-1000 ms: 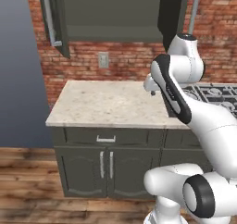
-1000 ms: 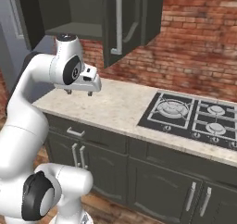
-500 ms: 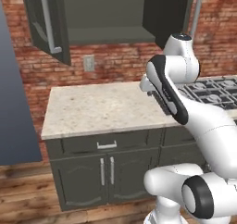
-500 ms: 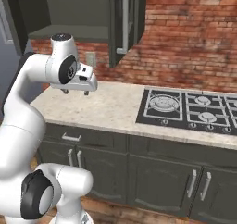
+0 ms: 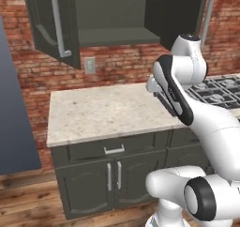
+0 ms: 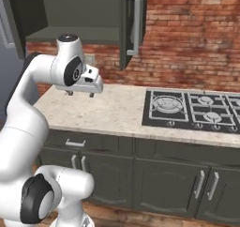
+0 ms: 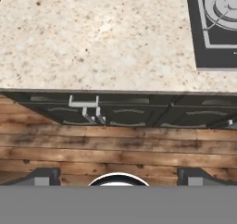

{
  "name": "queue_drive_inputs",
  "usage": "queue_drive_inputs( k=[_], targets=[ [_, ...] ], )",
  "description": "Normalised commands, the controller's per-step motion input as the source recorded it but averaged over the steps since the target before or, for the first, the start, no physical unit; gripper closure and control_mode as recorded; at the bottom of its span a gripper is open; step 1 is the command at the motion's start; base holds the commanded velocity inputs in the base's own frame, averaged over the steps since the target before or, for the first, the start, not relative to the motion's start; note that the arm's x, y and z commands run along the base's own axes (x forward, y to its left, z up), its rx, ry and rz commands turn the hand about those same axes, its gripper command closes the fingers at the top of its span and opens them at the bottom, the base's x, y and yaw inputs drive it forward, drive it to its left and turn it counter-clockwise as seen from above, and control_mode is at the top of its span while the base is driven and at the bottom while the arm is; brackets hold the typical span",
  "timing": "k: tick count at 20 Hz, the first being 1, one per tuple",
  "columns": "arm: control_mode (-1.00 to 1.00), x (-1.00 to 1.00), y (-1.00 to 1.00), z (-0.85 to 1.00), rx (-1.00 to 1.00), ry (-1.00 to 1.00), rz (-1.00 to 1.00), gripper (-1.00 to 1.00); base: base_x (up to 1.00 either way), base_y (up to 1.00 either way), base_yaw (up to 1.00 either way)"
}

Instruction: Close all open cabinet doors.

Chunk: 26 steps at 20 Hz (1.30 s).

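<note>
Both upper cabinet doors stand open over the counter. The left door (image 5: 51,26) swings out toward me, its silver bar handle (image 5: 58,24) facing front. The right door (image 6: 130,26) shows nearly edge-on in the right base view and as a dark panel (image 5: 161,15) behind my arm in the left base view. The shelf inside (image 5: 115,36) looks bare. My gripper (image 6: 80,94) hangs open over the speckled counter (image 6: 117,111), well below the doors and holding nothing. In the hand view its tips (image 7: 44,176) sit far apart.
A black gas hob (image 6: 194,111) lies in the counter to the right. Under the counter are a drawer (image 5: 114,150) and shut lower doors (image 5: 110,177). A brick wall with a socket (image 5: 90,65) backs the counter. A tall grey panel (image 5: 14,104) stands at the left.
The whole picture has shifted: the base has moved, so the counter and upper cabinet sit closer and more central. My arm keeps the same pose and both upper doors stay open.
</note>
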Motion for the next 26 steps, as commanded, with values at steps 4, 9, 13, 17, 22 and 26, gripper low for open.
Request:
queue_drive_inputs(
  k=[4, 9, 13, 17, 22, 26],
  targets=[
    [1.00, 0.00, 0.00, 0.00, 0.00, 0.00, 0.00, -1.00, 0.42, 0.18, 0.20],
    [1.00, 0.00, 0.00, 0.00, 0.00, 0.00, 0.00, -1.00, 0.48, 0.04, 0.10],
    [1.00, 0.00, 0.00, 0.00, 0.00, 0.00, 0.00, -1.00, 0.38, 0.33, 0.00],
    [1.00, 0.00, 0.00, 0.00, 0.00, 0.00, 0.00, -1.00, 0.33, 0.43, -0.07],
    [1.00, 0.00, 0.00, 0.00, 0.00, 0.00, 0.00, -1.00, 0.32, 0.46, -0.08],
    [1.00, 0.00, 0.00, 0.00, 0.00, 0.00, 0.00, -1.00, 0.42, 0.20, -0.05]
  ],
)
